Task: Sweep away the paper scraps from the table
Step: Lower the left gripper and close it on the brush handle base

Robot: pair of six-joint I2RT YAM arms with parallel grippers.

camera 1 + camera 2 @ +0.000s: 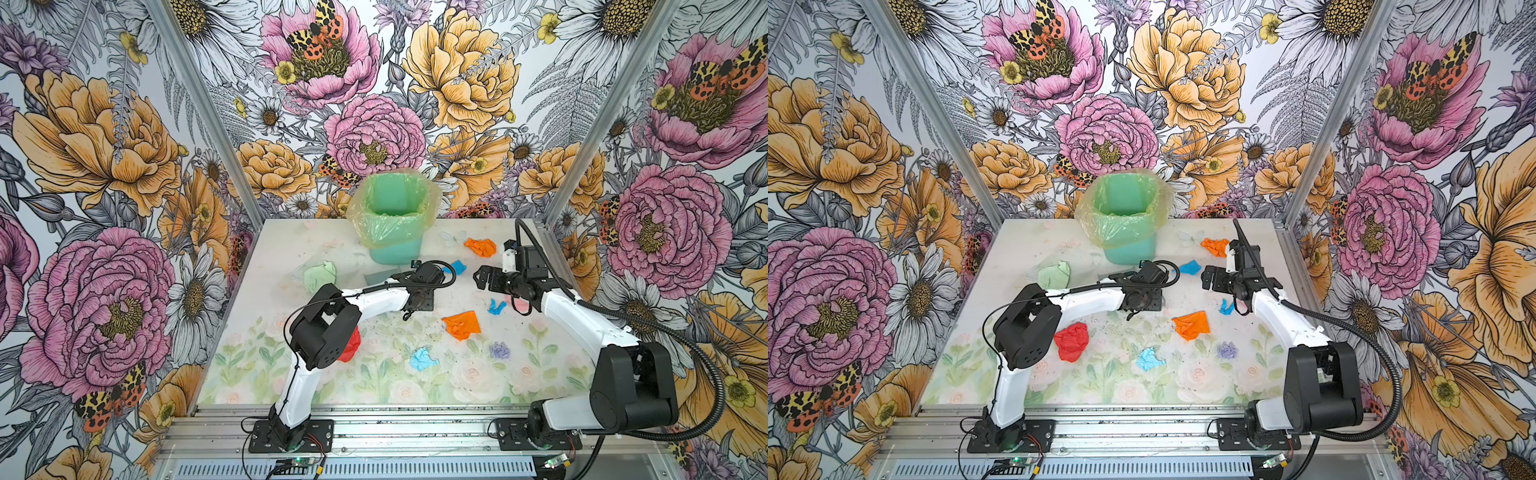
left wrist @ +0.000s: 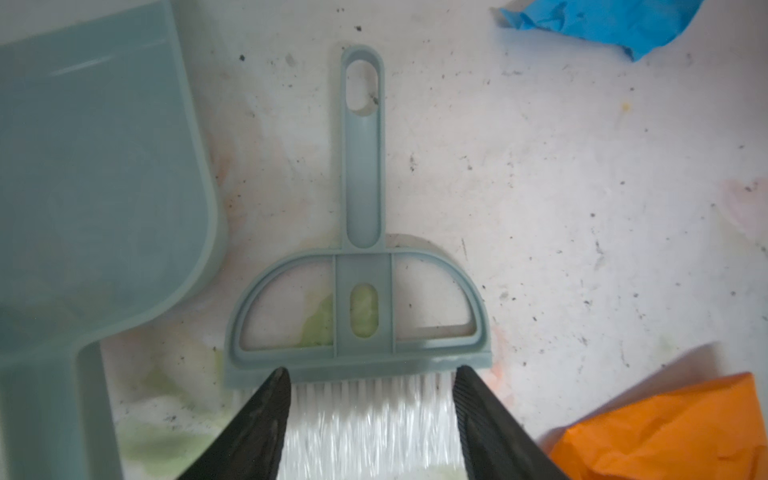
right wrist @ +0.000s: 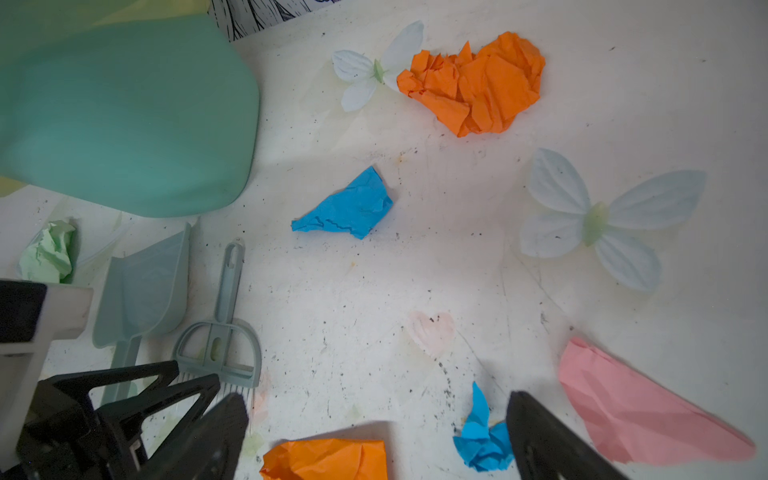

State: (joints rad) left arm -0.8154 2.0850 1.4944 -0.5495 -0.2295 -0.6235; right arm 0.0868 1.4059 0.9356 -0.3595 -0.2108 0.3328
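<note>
Black left fingers, partly spread, straddle white brush bristles.

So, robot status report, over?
Left claw astride bristles of grey-blue plastic brush, grip unconfirmed. Right claw open, empty. Crumpled coloured paper scraps unswept. Matching dustpan alongside brush.

Both top views are looking steeply down from high above the near edge of the counter, facing the back wall and taking in nearly the same whole scene. The left wrist camera is hanging close over the brush, looking straight down past the left tool. The right wrist camera is sitting higher, looking past the right tool toward the bin. It is sharing the brush and the dustpan with the left wrist view.
</note>
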